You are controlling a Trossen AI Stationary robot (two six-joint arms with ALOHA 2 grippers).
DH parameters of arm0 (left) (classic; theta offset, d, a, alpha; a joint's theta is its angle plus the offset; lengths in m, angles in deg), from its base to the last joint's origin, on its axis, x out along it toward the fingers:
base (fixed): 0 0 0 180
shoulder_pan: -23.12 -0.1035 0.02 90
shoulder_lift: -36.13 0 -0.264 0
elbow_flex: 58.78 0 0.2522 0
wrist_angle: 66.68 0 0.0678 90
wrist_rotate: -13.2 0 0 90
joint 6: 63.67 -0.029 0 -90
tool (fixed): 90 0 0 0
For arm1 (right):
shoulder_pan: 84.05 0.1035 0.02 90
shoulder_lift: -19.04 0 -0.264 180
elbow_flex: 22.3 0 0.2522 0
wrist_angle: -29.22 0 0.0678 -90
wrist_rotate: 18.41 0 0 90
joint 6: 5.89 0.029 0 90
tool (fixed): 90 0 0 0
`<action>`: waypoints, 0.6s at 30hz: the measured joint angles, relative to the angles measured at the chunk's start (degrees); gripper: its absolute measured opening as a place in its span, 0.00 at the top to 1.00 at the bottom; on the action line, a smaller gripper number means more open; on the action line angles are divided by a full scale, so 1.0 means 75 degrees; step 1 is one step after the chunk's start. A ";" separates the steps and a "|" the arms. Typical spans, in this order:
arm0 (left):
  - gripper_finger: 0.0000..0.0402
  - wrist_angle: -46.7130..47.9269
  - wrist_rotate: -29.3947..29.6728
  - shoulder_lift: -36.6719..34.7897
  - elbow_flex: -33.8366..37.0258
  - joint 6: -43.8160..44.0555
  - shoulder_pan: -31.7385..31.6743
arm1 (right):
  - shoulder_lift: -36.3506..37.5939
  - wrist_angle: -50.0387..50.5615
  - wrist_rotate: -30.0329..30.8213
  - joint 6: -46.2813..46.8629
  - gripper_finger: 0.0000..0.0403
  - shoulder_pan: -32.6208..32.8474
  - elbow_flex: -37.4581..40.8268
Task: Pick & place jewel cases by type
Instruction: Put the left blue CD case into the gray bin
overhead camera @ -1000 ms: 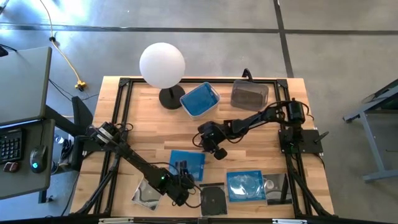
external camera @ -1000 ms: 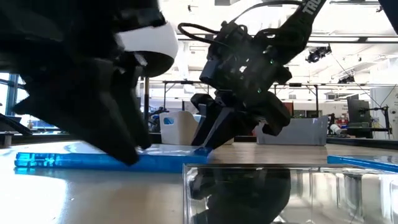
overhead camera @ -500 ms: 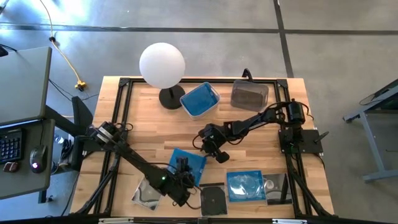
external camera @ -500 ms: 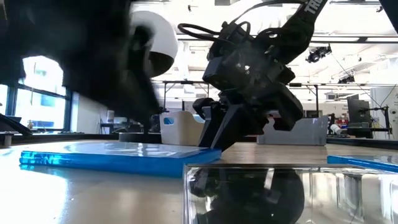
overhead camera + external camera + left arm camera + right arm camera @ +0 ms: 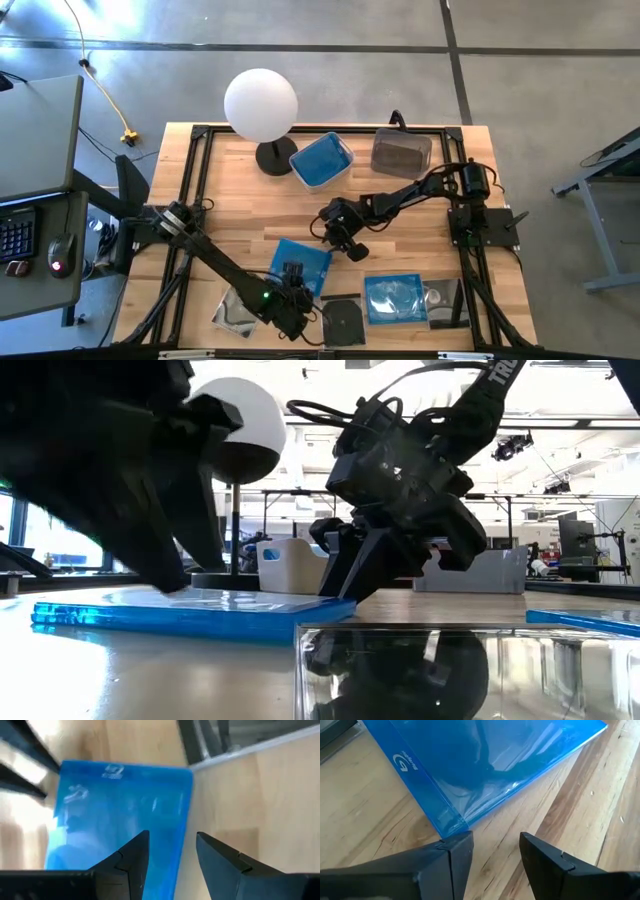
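Blue jewel case (image 5: 301,262) flat on table (image 5: 240,210), centre-near. Left gripper (image 5: 293,275) over its near edge, fingers apart, empty. Right gripper (image 5: 345,240) at its far-right corner, fingers apart, empty.

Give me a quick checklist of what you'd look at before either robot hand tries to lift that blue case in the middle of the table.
1. Blue case lies flat on the table: ok.
2. Left hand open, one finger over the case's edge, nothing held: ok.
3. Right hand open at the case's corner, nothing held: ok.
4. Both hands crowd the same case from opposite sides, so they might clash: not ok.
5. Blue tub at the table's back, likely the drop spot, is unobstructed: ok.
6. Whether either hand's fingers touch the case: cannot tell.
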 joint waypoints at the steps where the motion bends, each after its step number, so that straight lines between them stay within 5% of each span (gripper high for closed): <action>1: 0.60 -0.0012 -0.0020 0.0069 -0.0015 0.0000 0.0003 | 0.0000 -0.0042 0.0000 0.0000 0.61 0.0000 0.0000; 18: 0.60 0.0912 0.1247 0.0313 -0.0013 -0.0502 0.0043 | -0.0023 -0.0244 -0.0727 0.0378 0.61 -0.0001 0.0003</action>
